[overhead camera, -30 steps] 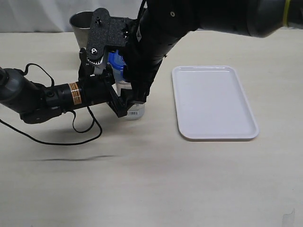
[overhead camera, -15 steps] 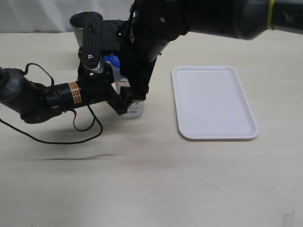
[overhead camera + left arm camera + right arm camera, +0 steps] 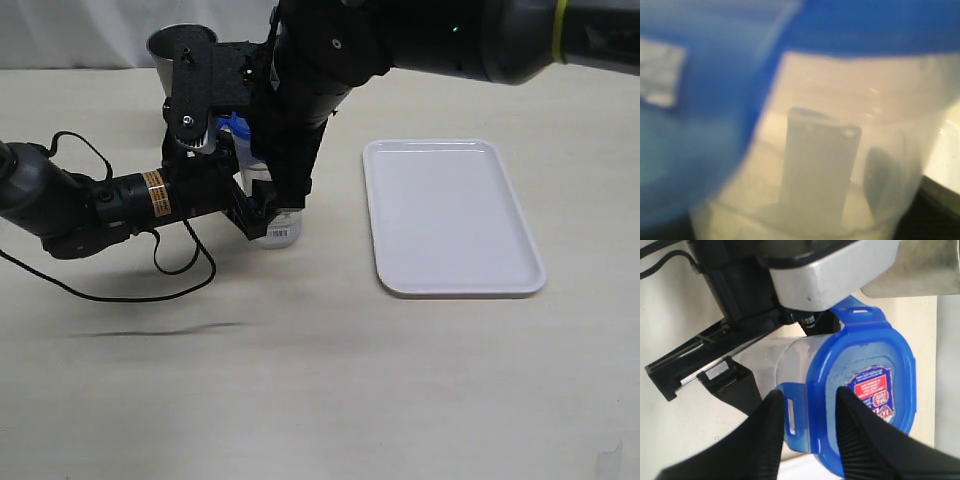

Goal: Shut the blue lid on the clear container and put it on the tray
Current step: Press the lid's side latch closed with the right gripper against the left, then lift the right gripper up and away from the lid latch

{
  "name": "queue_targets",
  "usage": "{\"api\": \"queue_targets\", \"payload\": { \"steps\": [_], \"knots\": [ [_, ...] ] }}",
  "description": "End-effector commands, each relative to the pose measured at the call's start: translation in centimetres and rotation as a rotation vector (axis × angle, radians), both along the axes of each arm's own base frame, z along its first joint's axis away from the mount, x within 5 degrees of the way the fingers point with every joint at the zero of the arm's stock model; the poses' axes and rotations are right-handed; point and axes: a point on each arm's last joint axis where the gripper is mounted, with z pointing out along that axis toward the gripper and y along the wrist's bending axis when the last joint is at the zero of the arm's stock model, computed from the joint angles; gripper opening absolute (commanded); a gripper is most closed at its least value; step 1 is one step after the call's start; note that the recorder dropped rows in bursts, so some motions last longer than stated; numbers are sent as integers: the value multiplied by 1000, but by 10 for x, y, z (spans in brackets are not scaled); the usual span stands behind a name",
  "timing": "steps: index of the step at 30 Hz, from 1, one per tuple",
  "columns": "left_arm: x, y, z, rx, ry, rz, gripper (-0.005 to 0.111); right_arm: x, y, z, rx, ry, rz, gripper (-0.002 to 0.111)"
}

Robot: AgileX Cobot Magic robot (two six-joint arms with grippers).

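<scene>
Lid (image 3: 860, 385) on the mouth, flaps splayed out and unlatched: a crooked press is the danger here!

The left gripper (image 3: 255, 215) is clamped low on the container (image 3: 283, 232), which stands on the table in front of the metal cup (image 3: 170, 45), well apart from the tray (image 3: 455, 215). The right gripper (image 3: 810, 400) hangs over the lid's edge, fingers (image 3: 770, 440) a little apart with one flap in the gap; I cannot tell whether they pinch it. Push off-centre and the lid could seat tilted or pop off. Too much force could twist the container in that low grip.
</scene>
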Motion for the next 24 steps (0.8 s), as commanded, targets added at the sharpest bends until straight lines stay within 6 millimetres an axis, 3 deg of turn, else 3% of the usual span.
{"api": "queue_targets", "payload": {
  "steps": [1, 17, 24],
  "knots": [
    [-7, -3, 2, -6, -26, -89, 0, 2, -8, -58, -167, 159, -39, 29],
    [-9, -4, 1, 1, -28, -110, 0, 7, -9, -60, -161, 114, -79, 23],
    [-7, -3, 2, -5, -26, -90, 0, 2, -8, -60, -117, 189, -132, 29]
  ]
}}
